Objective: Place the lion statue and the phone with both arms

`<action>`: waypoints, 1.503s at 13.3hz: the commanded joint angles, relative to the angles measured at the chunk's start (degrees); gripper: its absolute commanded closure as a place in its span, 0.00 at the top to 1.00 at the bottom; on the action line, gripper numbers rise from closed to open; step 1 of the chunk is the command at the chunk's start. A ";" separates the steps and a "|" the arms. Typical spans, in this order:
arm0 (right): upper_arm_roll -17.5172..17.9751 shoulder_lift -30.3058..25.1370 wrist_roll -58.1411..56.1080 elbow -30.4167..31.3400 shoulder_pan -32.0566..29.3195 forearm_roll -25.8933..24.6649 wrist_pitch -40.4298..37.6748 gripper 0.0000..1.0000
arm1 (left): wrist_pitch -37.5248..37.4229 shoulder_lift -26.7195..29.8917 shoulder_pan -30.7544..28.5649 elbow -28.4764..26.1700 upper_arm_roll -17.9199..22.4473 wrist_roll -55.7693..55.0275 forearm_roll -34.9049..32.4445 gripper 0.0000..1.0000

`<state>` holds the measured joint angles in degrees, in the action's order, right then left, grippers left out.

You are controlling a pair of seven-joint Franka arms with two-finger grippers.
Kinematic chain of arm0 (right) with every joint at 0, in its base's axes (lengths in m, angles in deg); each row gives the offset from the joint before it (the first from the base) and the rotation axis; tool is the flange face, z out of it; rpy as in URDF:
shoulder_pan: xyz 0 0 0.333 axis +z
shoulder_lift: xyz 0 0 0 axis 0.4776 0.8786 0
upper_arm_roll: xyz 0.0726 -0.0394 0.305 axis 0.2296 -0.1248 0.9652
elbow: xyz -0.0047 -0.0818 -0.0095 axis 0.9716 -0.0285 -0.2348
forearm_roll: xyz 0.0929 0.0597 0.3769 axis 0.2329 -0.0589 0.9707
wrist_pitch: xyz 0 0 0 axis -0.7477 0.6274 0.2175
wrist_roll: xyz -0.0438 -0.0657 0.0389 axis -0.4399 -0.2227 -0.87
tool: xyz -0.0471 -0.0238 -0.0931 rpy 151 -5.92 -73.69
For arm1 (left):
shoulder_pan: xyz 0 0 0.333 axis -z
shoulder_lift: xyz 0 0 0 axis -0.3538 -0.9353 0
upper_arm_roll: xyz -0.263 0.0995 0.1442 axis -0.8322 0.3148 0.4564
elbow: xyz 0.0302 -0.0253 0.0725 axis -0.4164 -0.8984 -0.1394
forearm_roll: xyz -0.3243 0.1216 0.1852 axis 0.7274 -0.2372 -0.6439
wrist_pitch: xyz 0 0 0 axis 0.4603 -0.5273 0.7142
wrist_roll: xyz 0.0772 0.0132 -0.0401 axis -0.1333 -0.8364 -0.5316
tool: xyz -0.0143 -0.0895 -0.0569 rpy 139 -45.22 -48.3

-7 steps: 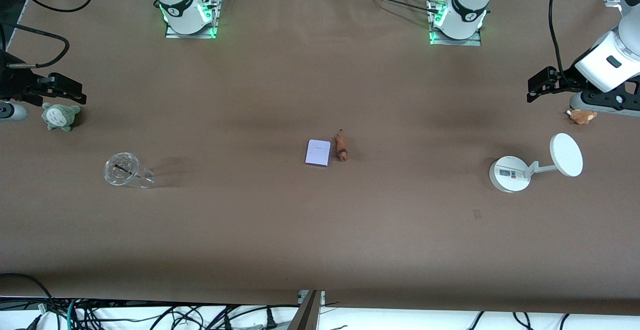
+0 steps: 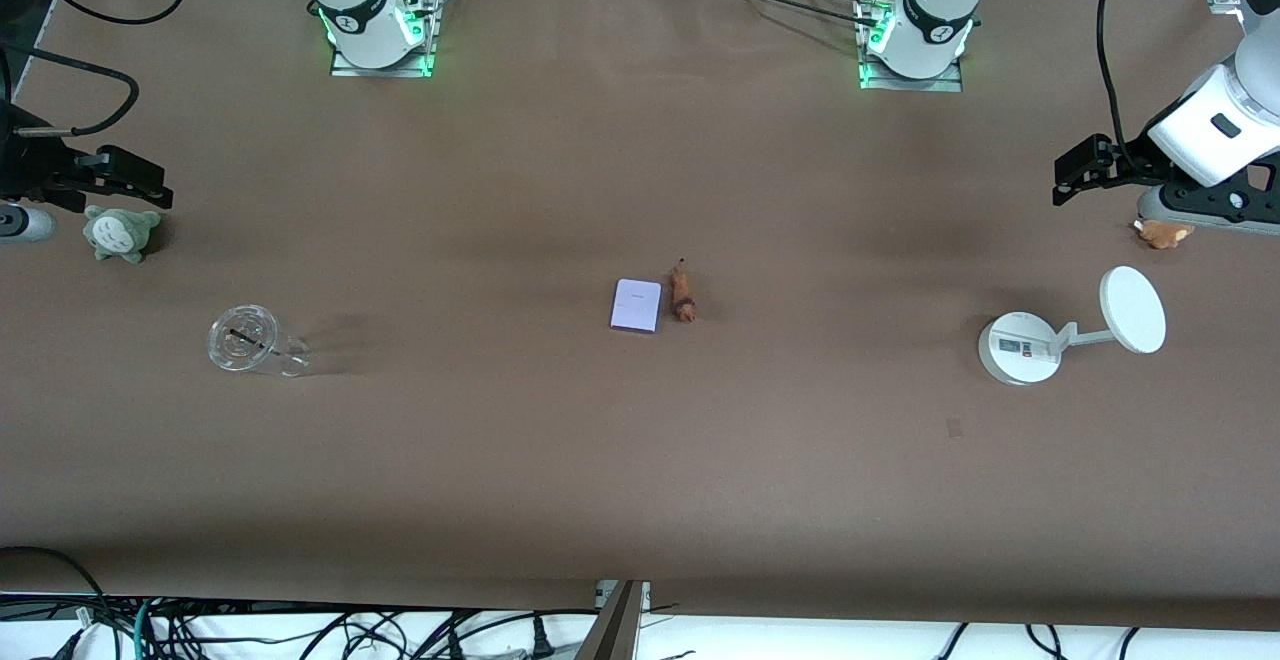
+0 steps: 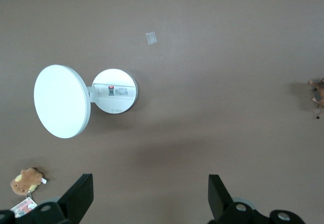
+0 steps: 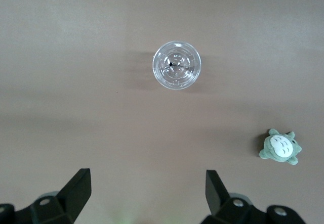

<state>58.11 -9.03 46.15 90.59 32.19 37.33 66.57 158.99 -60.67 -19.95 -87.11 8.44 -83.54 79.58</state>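
I've got the phone (image 2: 636, 305) and lion (image 2: 683, 296) lying side by side mid-table, while the left gripper (image 3: 147, 199) and right gripper (image 4: 144, 196) hang wide open and empty at their ends.

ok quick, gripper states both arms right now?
Left gripper: open, empty, up over the table's left-arm end near the tan plush.
Right gripper: open, empty, up over the right-arm end near the green plush.

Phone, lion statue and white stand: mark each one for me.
phone (image 2: 636, 305), front view, middle of its flat face.
lion statue (image 2: 683, 294), front view, its body.
white stand (image 2: 1018, 347), front view, its round base.
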 commanded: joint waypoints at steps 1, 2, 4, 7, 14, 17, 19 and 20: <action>0.22 0.38 0.07 -1.46 -0.33 -0.38 -1.22 1.00 | -2.69 -1.20 0.37 1.87 -0.21 0.93 -0.19 1.00; 0.22 0.38 0.07 -1.46 -0.33 -0.38 -1.22 1.00 | -3.30 -1.98 0.81 1.78 -0.30 1.11 -0.10 1.00; 0.22 0.38 -0.01 -1.46 -0.67 -0.38 -1.22 1.00 | -5.24 -3.22 1.25 1.61 -2.31 1.20 1.29 1.00; 0.22 0.38 -0.02 -1.46 -1.29 -0.29 -1.05 1.00 | -2.89 -7.16 1.34 1.26 -6.44 -2.57 7.10 1.00; 0.22 0.64 -0.36 -1.46 -1.56 -0.29 -0.79 1.00 | 23.72 -23.33 8.00 0.82 -18.41 -24.44 5.09 1.00; 0.22 0.91 -0.46 -1.46 -1.56 -0.20 -0.70 1.00 | 33.05 -28.17 10.73 0.82 -18.50 -29.82 2.19 1.00; 0.31 2.13 -0.45 -1.46 -1.38 -0.29 -0.61 1.00 | 38.49 -32.12 12.75 0.82 -18.50 -32.19 2.18 1.00; 0.31 2.31 -0.45 -1.46 -1.12 -0.38 -0.17 1.00 | 40.96 -33.53 14.33 0.73 -18.32 -35.42 2.18 1.00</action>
<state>58.09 -7.95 46.14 90.51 31.06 37.33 66.64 196.30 -91.37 -8.07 -87.47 -10.31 -114.24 83.26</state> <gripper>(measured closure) 0.000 0.000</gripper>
